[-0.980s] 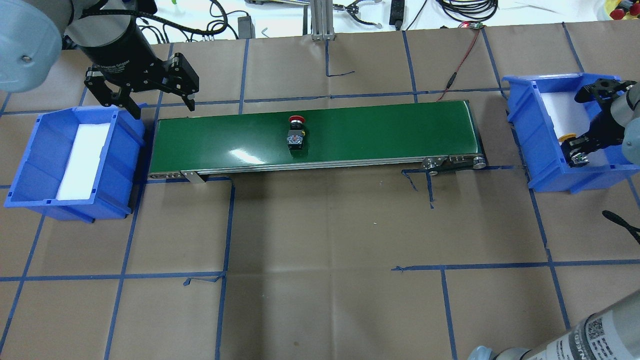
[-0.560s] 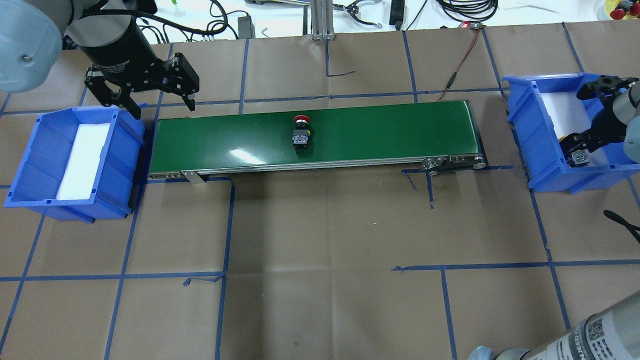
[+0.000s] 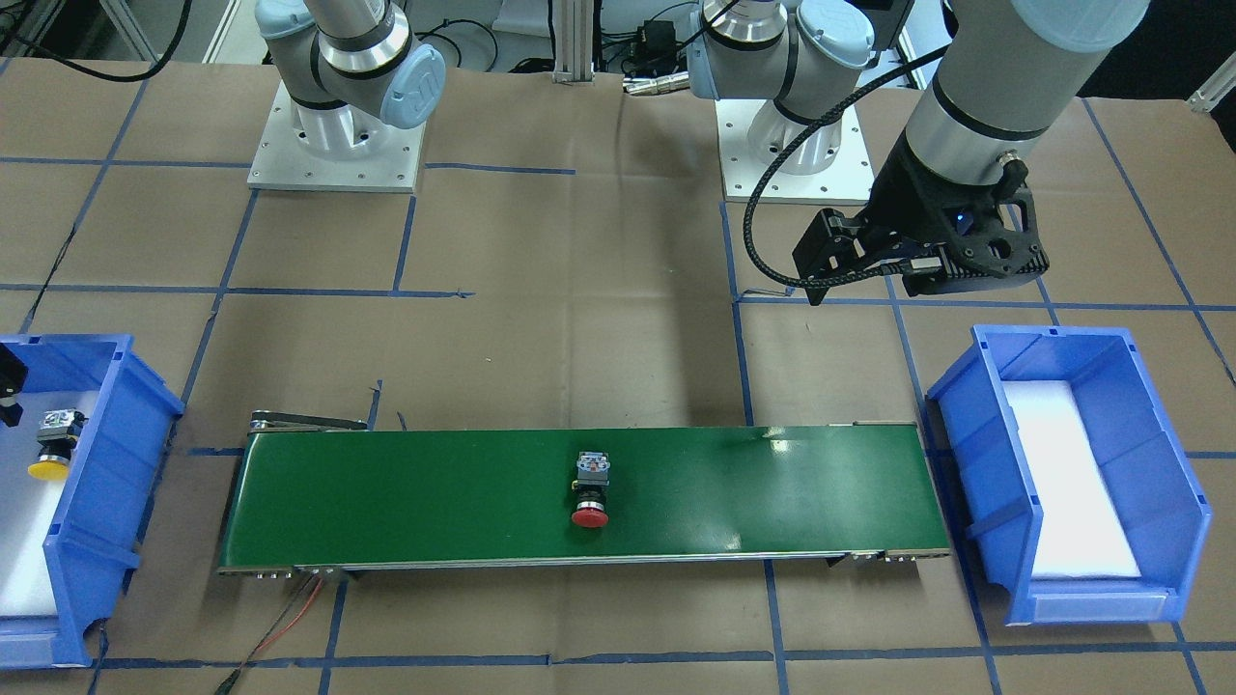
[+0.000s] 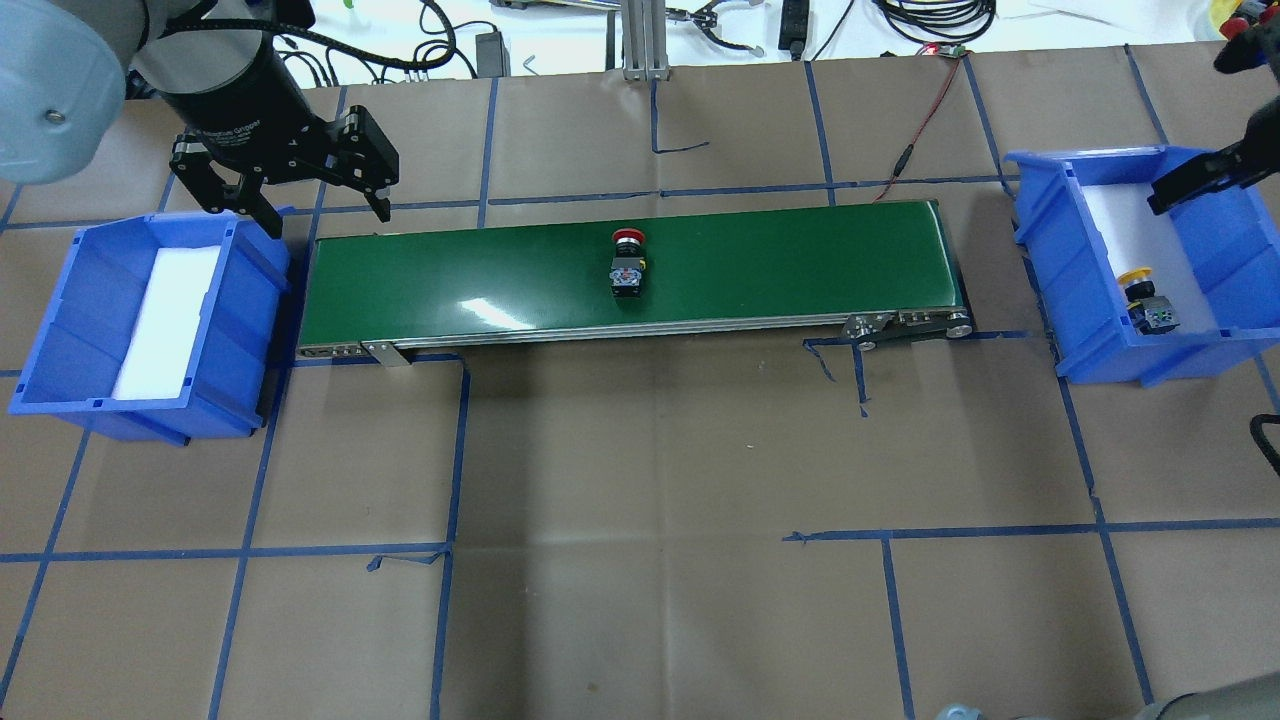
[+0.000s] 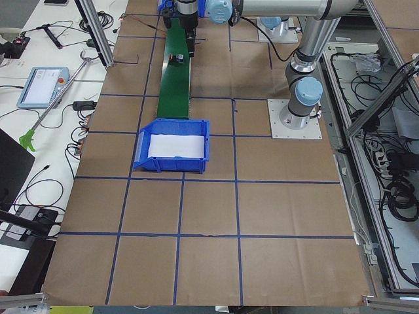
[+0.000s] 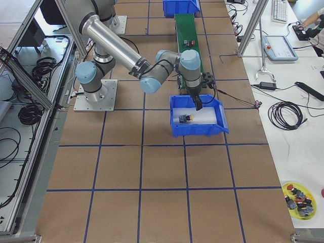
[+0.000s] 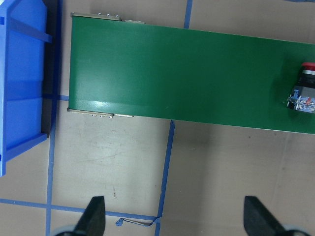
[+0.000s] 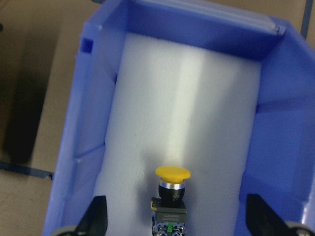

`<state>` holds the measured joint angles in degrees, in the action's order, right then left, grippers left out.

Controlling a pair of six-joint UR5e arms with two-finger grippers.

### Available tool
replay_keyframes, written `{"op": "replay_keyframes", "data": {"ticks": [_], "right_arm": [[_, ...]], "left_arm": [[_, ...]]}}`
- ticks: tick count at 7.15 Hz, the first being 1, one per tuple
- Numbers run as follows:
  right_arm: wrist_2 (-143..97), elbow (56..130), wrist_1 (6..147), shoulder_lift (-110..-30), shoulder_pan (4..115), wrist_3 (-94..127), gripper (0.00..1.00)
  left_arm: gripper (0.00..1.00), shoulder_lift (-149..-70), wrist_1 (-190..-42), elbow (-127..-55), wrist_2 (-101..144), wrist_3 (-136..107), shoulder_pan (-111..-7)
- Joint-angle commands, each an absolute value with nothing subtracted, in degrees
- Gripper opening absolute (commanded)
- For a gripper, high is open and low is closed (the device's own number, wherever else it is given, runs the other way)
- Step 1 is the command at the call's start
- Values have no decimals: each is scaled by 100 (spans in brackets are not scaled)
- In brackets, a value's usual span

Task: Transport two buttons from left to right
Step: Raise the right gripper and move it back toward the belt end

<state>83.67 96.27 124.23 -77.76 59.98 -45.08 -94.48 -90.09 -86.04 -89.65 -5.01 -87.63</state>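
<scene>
The red button [image 4: 627, 265] lies on its side near the middle of the green conveyor belt [image 4: 800, 260]; it also shows in the front view [image 3: 590, 492] and at the right edge of the left wrist view [image 7: 306, 89]. The yellow button [image 4: 1148, 298] lies free on the white foam in the right blue bin [image 4: 1050, 250], and shows in the right wrist view [image 8: 171, 196]. My right gripper [image 8: 178, 219] is open and empty, raised above that bin. My left gripper [image 4: 325, 215] is open and empty, hovering over the belt's left end beside the left blue bin [image 4: 60, 300].
The left bin holds only white foam. The conveyor's metal rollers and frame stick out at both belt ends. A red wire [image 4: 925, 110] runs across the table behind the belt's right end. Blue tape lines cross the brown table.
My right gripper has let go of the yellow button and risen away from the bin. The red button has moved right along the belt. The left arm has not moved.
</scene>
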Motion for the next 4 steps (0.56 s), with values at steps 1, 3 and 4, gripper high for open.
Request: {"op": "replay_keyframes", "data": {"ticks": [1,3,4], "right_arm": [[8419,8801,11677,-7954,6624,-3821,100],[8446,8596,10227,-8103,7204,-2003,100],[8446,8596,10196,-8086,7764,-1195,100]], "left_arm": [[100,-9457,-9009,-8604,-8965,-501,-8763],[100,-9448,-9009,-8604,-8965,-510,-8763],[100,-9457,-9009,-8596,-8965,-510,-8763]]}}
